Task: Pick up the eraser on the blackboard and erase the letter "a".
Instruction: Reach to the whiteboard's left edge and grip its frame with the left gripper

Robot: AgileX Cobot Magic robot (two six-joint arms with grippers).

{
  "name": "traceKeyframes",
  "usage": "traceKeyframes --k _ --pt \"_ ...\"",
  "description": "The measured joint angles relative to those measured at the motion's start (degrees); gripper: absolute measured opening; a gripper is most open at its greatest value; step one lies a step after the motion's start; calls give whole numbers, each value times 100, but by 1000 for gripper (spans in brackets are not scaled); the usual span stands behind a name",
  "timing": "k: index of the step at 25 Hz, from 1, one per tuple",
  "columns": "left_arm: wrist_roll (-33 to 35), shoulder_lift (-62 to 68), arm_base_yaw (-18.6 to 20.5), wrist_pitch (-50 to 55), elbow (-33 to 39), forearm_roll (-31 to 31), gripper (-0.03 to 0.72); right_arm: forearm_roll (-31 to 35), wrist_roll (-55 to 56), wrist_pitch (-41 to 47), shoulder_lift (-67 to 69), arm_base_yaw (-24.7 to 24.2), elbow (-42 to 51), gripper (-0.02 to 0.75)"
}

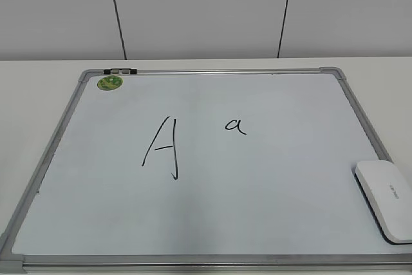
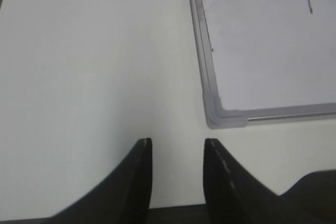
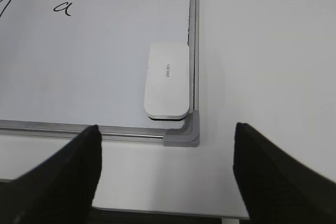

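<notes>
From the exterior view, the blackboard (image 1: 58, 140) lies flat on the table (image 1: 38, 75), the letter "a" (image 1: 235, 125) right of a large capital "A" (image 1: 162, 148), the eraser (image 1: 386, 199) in the near right corner. In the left wrist view, the left gripper (image 2: 177, 153) hovers parted over bare table. In the right wrist view, the right gripper (image 3: 167, 148) is spread wide and empty, short of the eraser.

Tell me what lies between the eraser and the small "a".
Only bare blackboard lies between the eraser and the small "a", as the exterior view shows.
</notes>
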Motion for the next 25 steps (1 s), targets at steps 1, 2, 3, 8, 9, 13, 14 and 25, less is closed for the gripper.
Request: traceKeyframes --k 1,2,3,8,9,13,14,25 --pt "0 286 0 -140 -37 13 242 0 0 0 0 0 0 581" --pt "0 512 0 -336 -90 26 242 0 0 0 0 0 0 581" --pt "0 776 0 -544 -154 26 242 0 0 0 0 0 0 581" --pt "0 2169 0 -1302 -540 -138 242 0 0 0 0 0 0 581" --pt "0 2429 0 -1424 -641 -172 242 0 0 0 0 0 0 581" --pt "0 3606 0 -1770 -1099 -306 242 0 0 0 0 0 0 581" --pt "0 4215 0 -1804 -1398 -357 242 0 0 0 0 0 0 581" --pt "0 6630 0 -1216 -3301 -673 243 0 0 0 0 0 0 581"
